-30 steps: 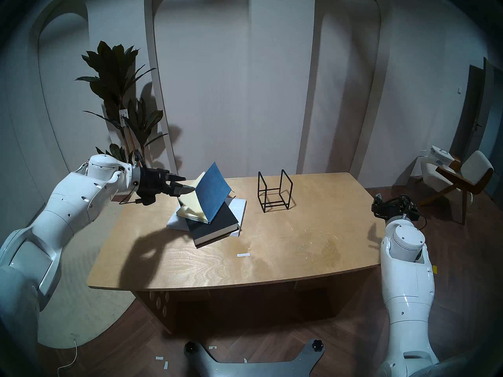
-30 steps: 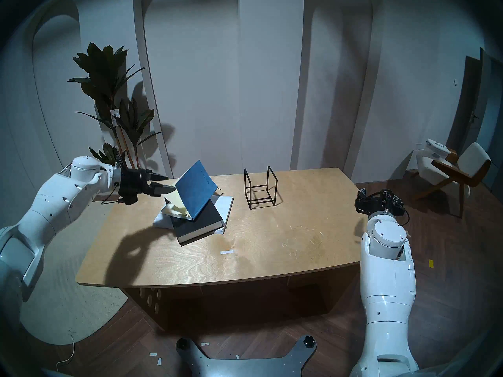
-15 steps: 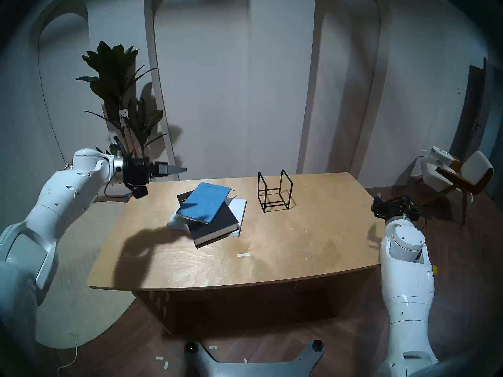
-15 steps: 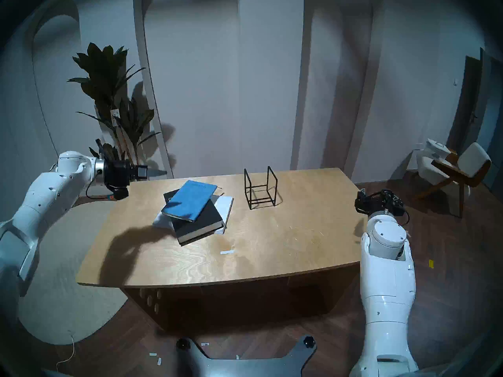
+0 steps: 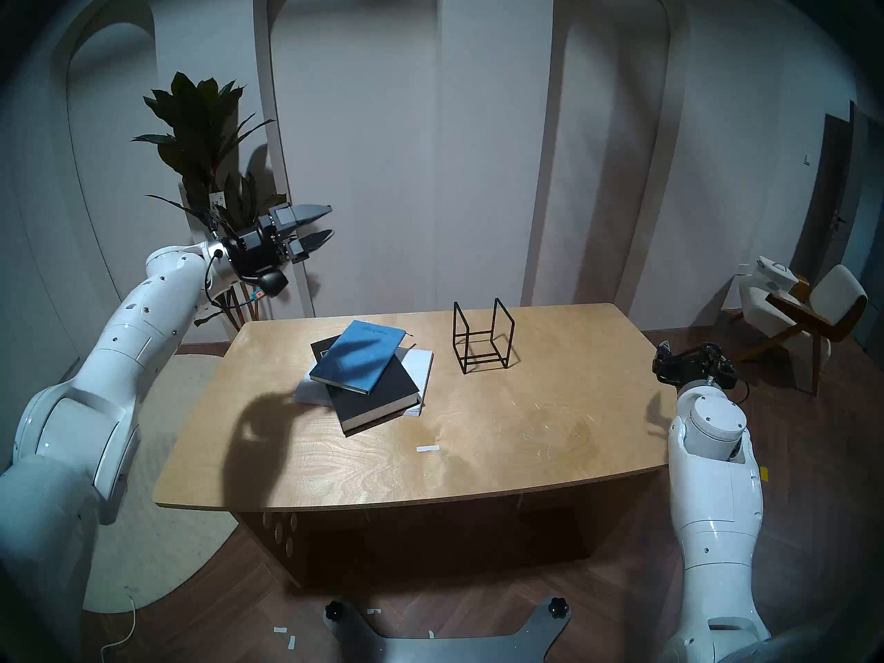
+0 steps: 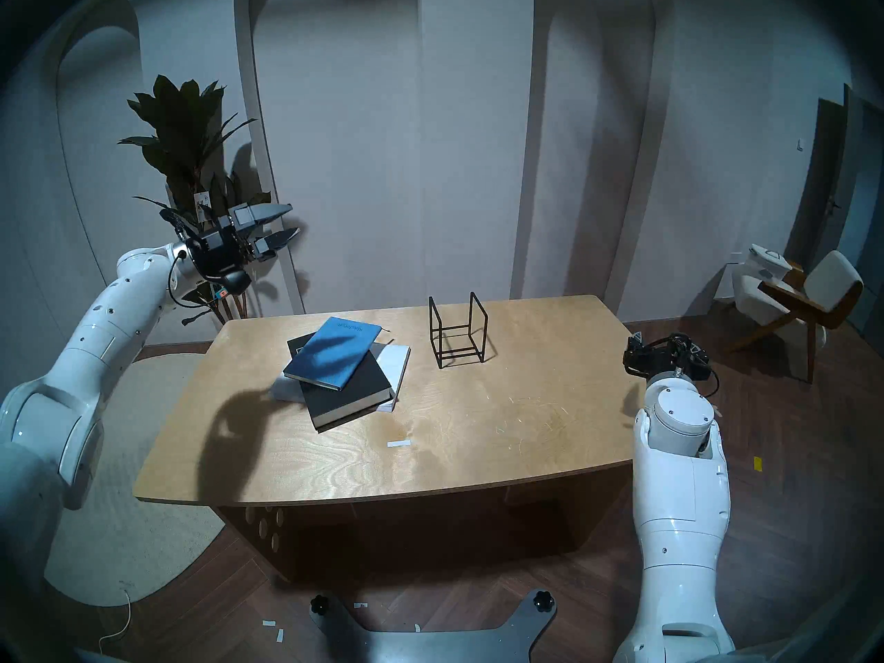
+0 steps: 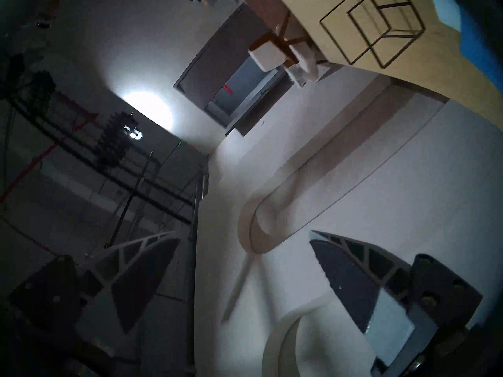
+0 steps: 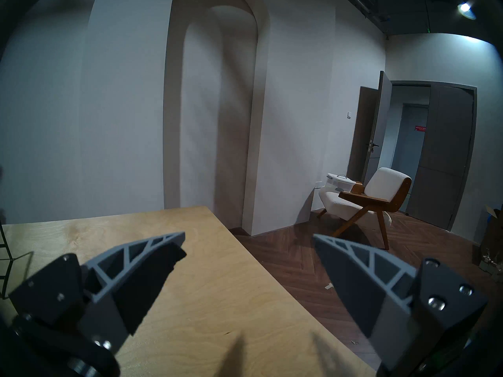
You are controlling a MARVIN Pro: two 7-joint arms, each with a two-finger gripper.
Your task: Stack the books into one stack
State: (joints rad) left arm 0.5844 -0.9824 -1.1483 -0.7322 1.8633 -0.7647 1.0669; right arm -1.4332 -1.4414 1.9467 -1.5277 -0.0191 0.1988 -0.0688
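Observation:
The three books lie in one skewed stack on the wooden table (image 5: 478, 456). The blue hardcover (image 5: 356, 363) (image 6: 332, 353) lies closed on top. The thick black book (image 5: 382, 403) (image 6: 354, 399) is under it. The white softcover (image 5: 418, 365) (image 6: 394, 365) is at the bottom. My left gripper (image 5: 327, 224) (image 6: 289, 221) is open and empty, raised high above the table's back left corner, clear of the stack. Its wrist view shows open fingers (image 7: 141, 275) and a blue corner (image 7: 473, 36). My right gripper (image 8: 249, 243) is open and empty off the table's right edge (image 5: 662, 356).
A black wire-frame rack (image 5: 483, 336) (image 6: 457, 332) stands right of the stack, also in the left wrist view (image 7: 373, 28). A white tape strip (image 5: 427, 448) lies near the table's middle front. A potted plant (image 5: 205, 159) stands behind the left gripper. A chair (image 5: 808, 313) stands at right.
The blue book, propped open a second ago, has dropped shut flat on the stack. My left gripper drew back from it, then rose high and turned. The right arm has not moved.

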